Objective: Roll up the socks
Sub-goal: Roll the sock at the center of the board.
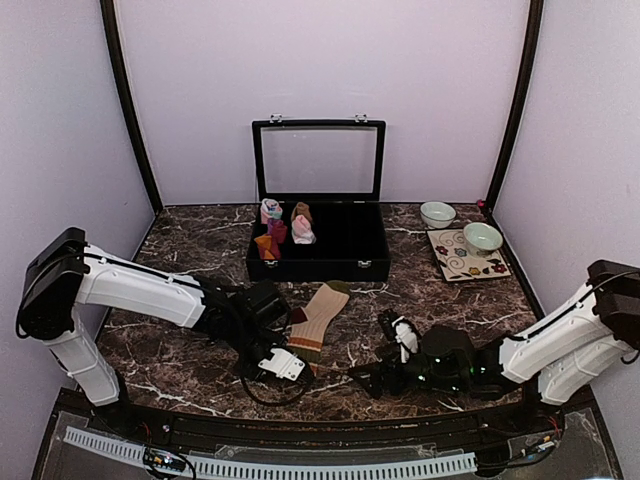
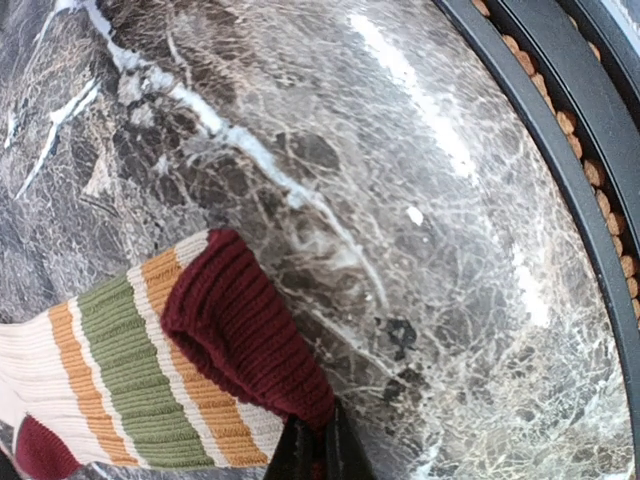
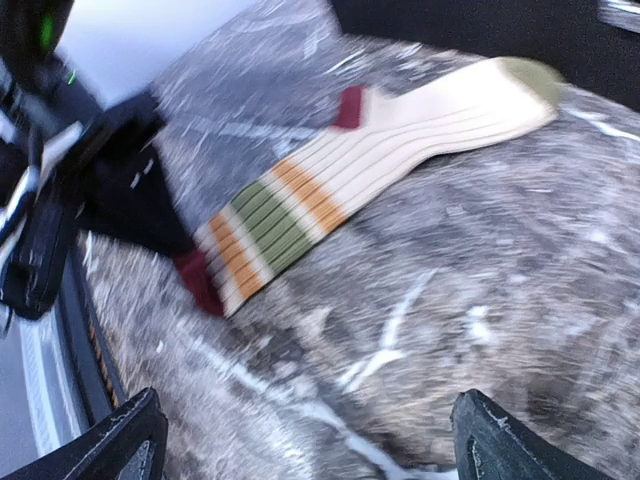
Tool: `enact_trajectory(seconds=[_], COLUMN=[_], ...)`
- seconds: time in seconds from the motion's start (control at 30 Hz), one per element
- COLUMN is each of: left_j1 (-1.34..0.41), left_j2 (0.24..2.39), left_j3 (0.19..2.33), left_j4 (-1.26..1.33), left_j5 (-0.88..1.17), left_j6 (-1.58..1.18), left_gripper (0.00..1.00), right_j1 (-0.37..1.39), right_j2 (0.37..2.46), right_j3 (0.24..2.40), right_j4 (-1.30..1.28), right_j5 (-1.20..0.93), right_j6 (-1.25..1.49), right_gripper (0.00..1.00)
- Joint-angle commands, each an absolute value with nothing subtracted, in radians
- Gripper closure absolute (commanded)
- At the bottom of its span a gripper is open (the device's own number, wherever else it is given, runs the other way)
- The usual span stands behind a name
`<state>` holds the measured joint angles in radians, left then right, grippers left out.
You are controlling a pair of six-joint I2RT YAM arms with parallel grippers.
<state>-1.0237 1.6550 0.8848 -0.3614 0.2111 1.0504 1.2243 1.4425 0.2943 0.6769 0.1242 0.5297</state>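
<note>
You had the striped sock (image 1: pixel 320 318) laid out flat on the marble table (image 1: pixel 180 355), just in front of the black case (image 1: pixel 320 268). Its olive toe pointed at the case and its maroon cuff sat nearest the arms. Your left gripper (image 2: pixel 320 455) was right at that cuff, fingers pressed together and pinching the maroon rib at its edge. In the left wrist view the cuff looked turned over onto the orange and green stripes, which I read as the first lip of a roll. Your right gripper (image 3: pixel 310 445) was off the sock to its right, fingers spread wide with nothing between them and bare marble beneath.

This was light, limp ribbed knit with no stiffness at all. It would go wherever you dragged it and sag the moment you let go. The polished stone gave it little to cling to, so I'd expect the whole length to slide rather than curl if only one end was worked.

The thick cuff was the place to take hold, as you had, with the free hand pinning the tan foot or steadying the far side of the fold. I couldn't tell whether it was one sock or a stacked pair.
</note>
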Motion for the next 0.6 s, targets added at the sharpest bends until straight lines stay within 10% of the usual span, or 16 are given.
enact_trajectory(seconds=[0.0, 0.57], left_j1=[-0.991, -0.845], left_j2=[1.713, 2.032], left_j3=[0.958, 1.337], left_j4=[-0.506, -0.96], left_j5=[0.303, 0.624], left_j6=[1.021, 1.027], left_gripper=[1.0, 1.0], right_j1=[1.214, 1.575], right_j2=[1.414, 1.586], right_j3=[0.212, 0.38], right_j4=[0.783, 0.835], right_j5=[0.364, 0.448], right_j6=[0.69, -0.007], right_gripper=[0.01, 0.1])
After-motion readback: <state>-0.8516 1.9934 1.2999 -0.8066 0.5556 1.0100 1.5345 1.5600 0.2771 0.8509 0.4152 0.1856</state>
